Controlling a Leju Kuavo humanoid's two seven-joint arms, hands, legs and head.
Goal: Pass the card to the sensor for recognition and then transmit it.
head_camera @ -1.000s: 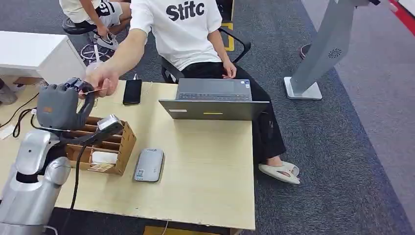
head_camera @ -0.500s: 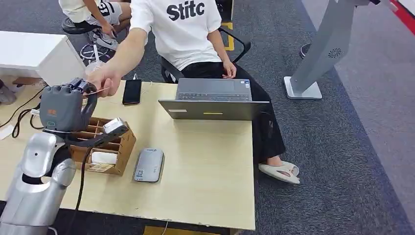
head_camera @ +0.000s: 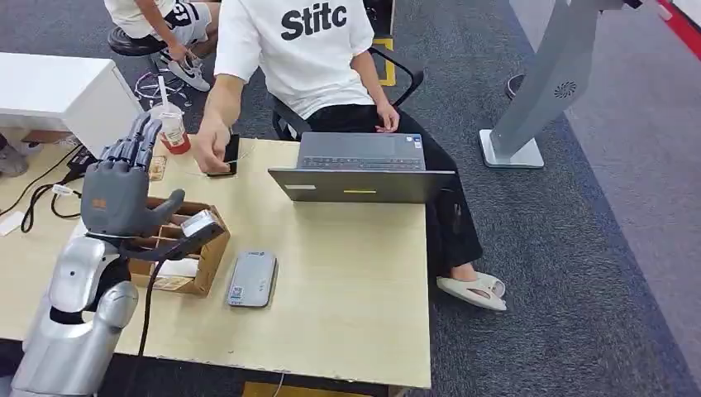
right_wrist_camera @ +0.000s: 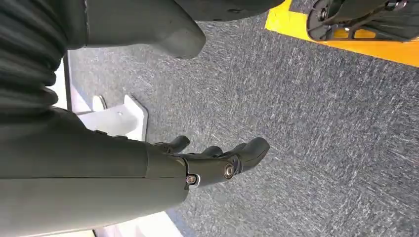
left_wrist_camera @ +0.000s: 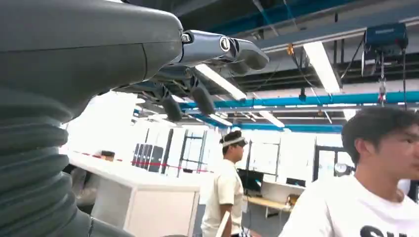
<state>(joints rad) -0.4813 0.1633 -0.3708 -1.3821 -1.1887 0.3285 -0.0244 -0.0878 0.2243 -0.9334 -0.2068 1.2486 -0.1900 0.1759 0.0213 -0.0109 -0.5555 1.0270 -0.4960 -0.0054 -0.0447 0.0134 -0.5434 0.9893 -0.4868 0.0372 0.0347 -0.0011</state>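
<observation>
Can't really pin down the card [head_camera: 238, 156]: best bet is a thin pale sliver poking out from under the person's hand [head_camera: 212, 154], which is held in the air over a dark phone [head_camera: 226, 159] at the far edge of the table [head_camera: 347, 281]. Too small to call for sure. Left hand [head_camera: 124, 188] raised above the table's left end with nothing in it, fingers [left_wrist_camera: 237, 49] splayed and pointing away from the robot, thumb sticking out toward the middle. Just under and beside it, an open wooden box [head_camera: 211, 248] with dividers and a couple of pale items inside. Right next to that box, the flat grey sensor [head_camera: 252, 279] lying on the table, nothing on top of it. Further back, a cup with a red label [head_camera: 173, 129] near the far left corner, and an open laptop [head_camera: 361, 169] facing the person in the white T-shirt [head_camera: 306, 50] seated behind the table. Right hand [right_wrist_camera: 217, 159] hanging low over grey carpet, fingers loosely curved but apart, gripping nothing.
</observation>
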